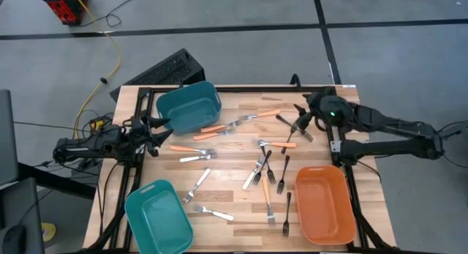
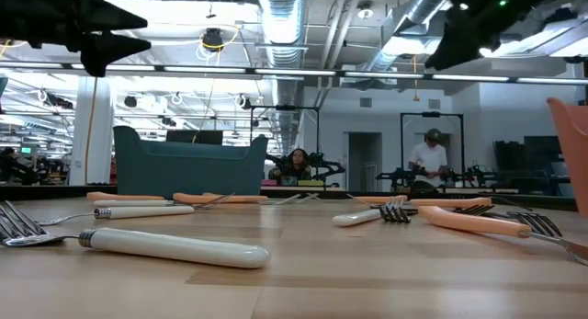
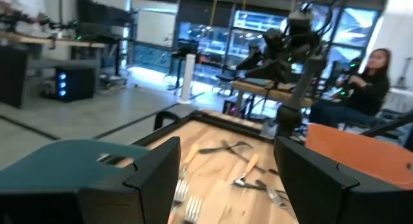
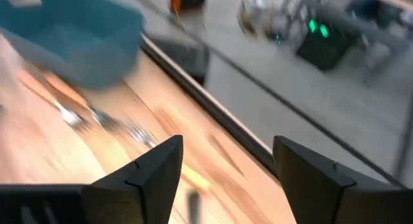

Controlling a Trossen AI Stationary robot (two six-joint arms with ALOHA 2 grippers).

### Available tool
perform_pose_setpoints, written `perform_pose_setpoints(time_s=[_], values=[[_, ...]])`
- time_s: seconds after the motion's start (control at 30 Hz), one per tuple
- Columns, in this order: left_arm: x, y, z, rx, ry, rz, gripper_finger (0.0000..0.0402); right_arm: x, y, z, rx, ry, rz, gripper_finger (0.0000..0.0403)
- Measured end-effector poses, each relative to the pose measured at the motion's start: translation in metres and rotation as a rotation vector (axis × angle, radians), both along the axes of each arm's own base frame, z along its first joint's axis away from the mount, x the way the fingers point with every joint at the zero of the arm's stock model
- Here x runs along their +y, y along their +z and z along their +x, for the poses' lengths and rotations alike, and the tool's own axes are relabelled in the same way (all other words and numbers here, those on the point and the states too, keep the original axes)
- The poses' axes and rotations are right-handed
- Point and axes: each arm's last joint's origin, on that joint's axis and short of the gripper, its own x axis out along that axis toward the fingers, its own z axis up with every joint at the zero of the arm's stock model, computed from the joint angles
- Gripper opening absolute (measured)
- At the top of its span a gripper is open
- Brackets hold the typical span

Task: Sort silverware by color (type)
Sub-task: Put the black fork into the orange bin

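Right end effector (image 1: 306, 116), fingers apart and empty, hovers at the table's (image 1: 234, 210) 1 o'clock, nearest black fork (image 1: 287, 122) just toward 9 o'clock, lying diagonal; left end effector (image 1: 155, 131) apart, waiting.

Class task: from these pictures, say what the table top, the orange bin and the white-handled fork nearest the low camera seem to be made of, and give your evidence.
Table top: wood, going by its pale planks and visible grain.
Orange bin: probably plastic; uniform colour, rounded moulded rim.
White-handled fork: glossy white handle, likely plastic, with a silvery metal-looking collar and tines.
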Motion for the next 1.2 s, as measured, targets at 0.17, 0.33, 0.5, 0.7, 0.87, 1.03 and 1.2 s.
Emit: perform_pose_setpoints(time_s=[0.17, 0.33, 0.5, 0.7, 0.87, 1.03, 1.2], values=[[0.001, -0.004, -0.001, 0.044, 0.02, -0.045, 0.0235, -0.024, -0.015, 0.01, 0.217, -0.089, 0.145, 0.0268], [0.001, -0.004, -0.001, 0.031, 0.023, -0.064, 0.0235, -0.048, -0.041, 0.017, 0.334, -0.074, 0.345, 0.0268], [0.001, -0.005, -0.001, 0.039, 0.019, -0.08, 0.0235, -0.064, -0.064, 0.02, 0.471, -0.086, 0.459, 0.0268], [0.001, -0.006, -0.001, 0.045, 0.023, -0.08, 0.0235, -0.072, -0.074, 0.018, 0.505, -0.061, 0.554, 0.0268], [0.001, -0.006, -0.001, 0.047, 0.025, -0.076, 0.0235, -0.077, -0.078, 0.013, 0.538, -0.069, 0.607, 0.0268], [0.001, -0.006, -0.001, 0.047, 0.047, -0.073, 0.0235, -0.082, -0.096, 0.012, 0.62, -0.065, 0.755, 0.0268], [0.001, -0.006, -0.001, 0.047, 0.049, -0.073, 0.0235, -0.086, -0.104, 0.017, 0.597, -0.033, 0.81, 0.0268]])
